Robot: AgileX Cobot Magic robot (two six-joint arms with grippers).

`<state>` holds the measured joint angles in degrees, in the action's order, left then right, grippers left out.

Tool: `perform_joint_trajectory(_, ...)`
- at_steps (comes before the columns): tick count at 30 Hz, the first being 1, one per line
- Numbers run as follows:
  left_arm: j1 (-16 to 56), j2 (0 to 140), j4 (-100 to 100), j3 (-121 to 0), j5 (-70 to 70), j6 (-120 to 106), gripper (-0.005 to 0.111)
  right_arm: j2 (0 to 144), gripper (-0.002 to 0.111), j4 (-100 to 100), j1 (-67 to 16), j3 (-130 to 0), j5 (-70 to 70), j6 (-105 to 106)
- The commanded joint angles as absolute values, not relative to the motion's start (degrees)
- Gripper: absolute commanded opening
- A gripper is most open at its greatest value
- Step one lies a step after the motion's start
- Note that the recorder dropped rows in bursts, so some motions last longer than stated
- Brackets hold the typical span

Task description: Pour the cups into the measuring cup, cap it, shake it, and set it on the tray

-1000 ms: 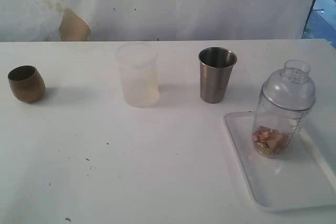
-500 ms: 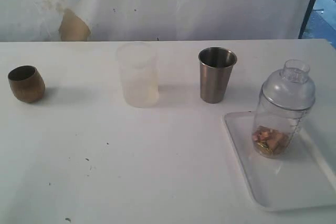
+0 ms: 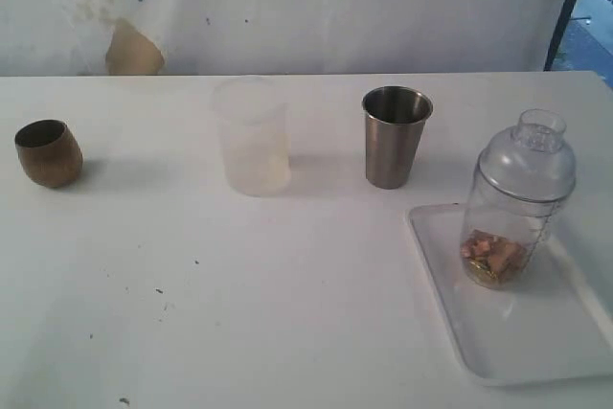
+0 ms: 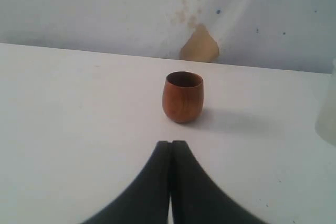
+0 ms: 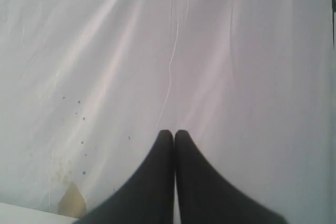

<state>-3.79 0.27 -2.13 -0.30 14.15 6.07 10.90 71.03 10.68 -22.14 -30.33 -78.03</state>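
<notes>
In the exterior view, the measuring cup (image 3: 517, 203) stands upright on the tray (image 3: 450, 323) at the lower right of the frame. It wears a clear domed lid (image 3: 529, 155), and small pink and golden pieces (image 3: 490, 256) lie in its base. The steel tumbler (image 3: 395, 138) stands upright on the worktop (image 3: 239, 294) just beyond the tray's far left corner, right of centre. A frosted cup (image 3: 252, 136) is to its left near the middle, and the brown cup (image 3: 48, 152) sits far left, well apart from the rest. No arm shows in this view.

In the left wrist view, the left gripper (image 4: 170, 148) has its jaws pressed together on nothing, with the brown cup ahead of them and clear of contact. The right gripper (image 5: 174, 136) likewise has its jaws closed and empty, facing the white cloth backdrop (image 5: 173, 51).
</notes>
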Motion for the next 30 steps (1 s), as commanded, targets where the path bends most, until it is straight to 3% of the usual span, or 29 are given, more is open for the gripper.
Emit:
perform_joint_trajectory(1, -3.7, 0.0, -2.0, 0.0, 13.9, 6.2, 0.0, 11.3, 0.0, 71.4, 8.4, -21.6, -29.9, -78.6)
perform_joint_trajectory(6, -3.7, 0.0, -2.0, 0.0, 13.9, 6.2, 0.0, 10.7, 0.0, 56.0, 3.8, -18.6, -30.7, -69.6)
perform_joint_trajectory(12, -3.7, 0.0, -2.0, 0.0, 13.9, 6.2, 0.0, 9.5, 0.0, 23.9, 2.9, -8.3, -52.8, -31.7)
perform_joint_trajectory(15, -3.7, 0.0, -2.0, 0.0, 13.9, 6.2, 0.0, 9.5, 0.0, 14.7, 2.9, -3.1, -56.2, -21.8)
perform_joint_trajectory(18, -3.7, 0.0, -2.0, 0.0, 13.9, 6.2, 0.0, 8.7, 0.0, 6.2, 2.9, 0.0, -49.8, -14.4)
perform_joint_trajectory(25, -3.7, 0.0, -2.0, 0.0, 13.8, 6.2, 0.0, 0.0, 0.0, 2.5, 2.9, 0.0, -7.8, 4.8)
perform_joint_trajectory(30, -3.7, 0.0, -2.0, 0.0, 13.5, 6.2, 0.0, 0.0, 0.0, 3.5, 3.0, 0.0, 4.8, 6.3)
